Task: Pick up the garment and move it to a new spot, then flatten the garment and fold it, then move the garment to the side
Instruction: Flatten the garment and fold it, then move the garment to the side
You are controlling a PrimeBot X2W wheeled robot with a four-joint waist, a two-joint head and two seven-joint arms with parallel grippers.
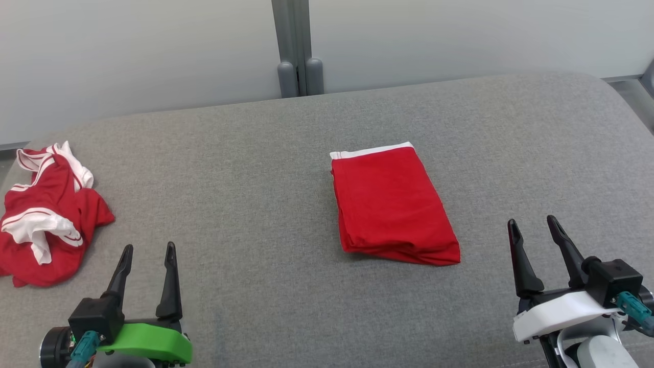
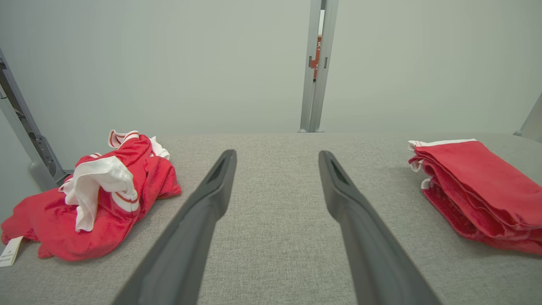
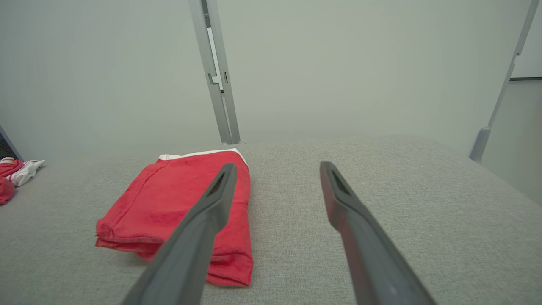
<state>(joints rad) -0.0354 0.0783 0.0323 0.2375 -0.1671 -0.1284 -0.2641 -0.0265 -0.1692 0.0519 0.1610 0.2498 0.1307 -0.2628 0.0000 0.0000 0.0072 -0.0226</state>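
A red garment (image 1: 393, 204) with a white band lies folded into a neat rectangle right of centre on the grey padded surface (image 1: 255, 204). The left wrist view has this garment (image 2: 482, 195) at the right, and the right wrist view has the garment (image 3: 169, 207) at the lower left. My left gripper (image 1: 148, 250) stands open near the front left with nothing between its fingers. My right gripper (image 1: 534, 225) stands open at the front right, apart from the folded garment, also holding nothing.
A second red and white garment (image 1: 46, 214) lies crumpled at the far left edge, and this crumpled garment (image 2: 93, 195) sits left of my left fingers in the left wrist view. A grey post (image 1: 296, 46) rises behind the surface against a pale wall.
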